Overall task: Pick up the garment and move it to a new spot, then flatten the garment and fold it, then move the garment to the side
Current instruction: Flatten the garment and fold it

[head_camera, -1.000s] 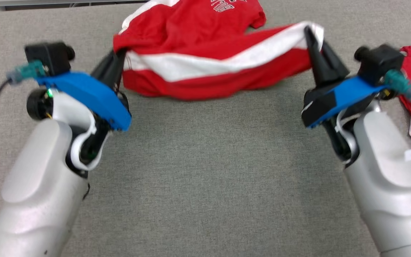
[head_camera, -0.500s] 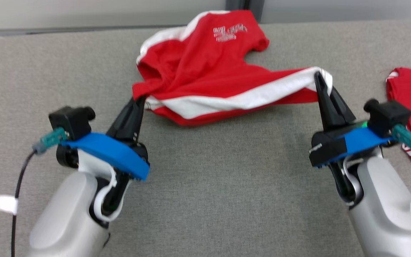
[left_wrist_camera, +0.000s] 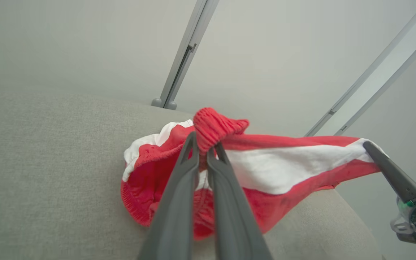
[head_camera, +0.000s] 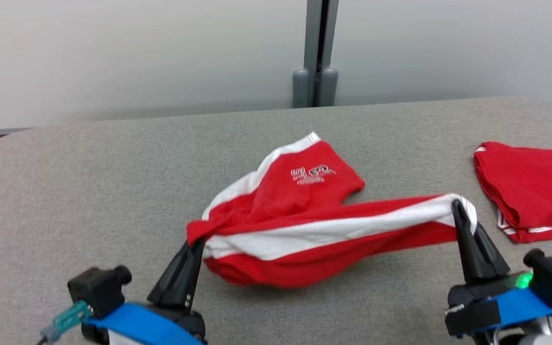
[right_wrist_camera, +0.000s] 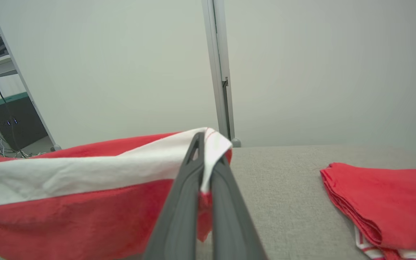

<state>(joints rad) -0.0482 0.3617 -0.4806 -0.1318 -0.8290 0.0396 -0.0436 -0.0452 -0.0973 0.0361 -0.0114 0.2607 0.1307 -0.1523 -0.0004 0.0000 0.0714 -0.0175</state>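
Jaws clamped tight: left gripper [head_camera: 195,247] and right gripper [head_camera: 459,211] each pinch the red-and-white garment [head_camera: 304,227], stretched between them over grey table [head_camera: 89,191].

Red garments: 2. One red-white garment [head_camera: 304,225], one folded red pile [head_camera: 534,191]; layer count in pile can't tell. Grippers: 2, left gripper [head_camera: 198,242], right gripper [head_camera: 457,206]. Grey table [head_camera: 89,191]: 1. Wall post [head_camera: 316,52]: 1 in head view.

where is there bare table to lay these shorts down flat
Widest bare table: left of the shorts, to the rounded corner. Also the strip between shorts and wall, and the near strip between left hand and right hand. Crowded on the right: the folded pile lies close to the right hand.
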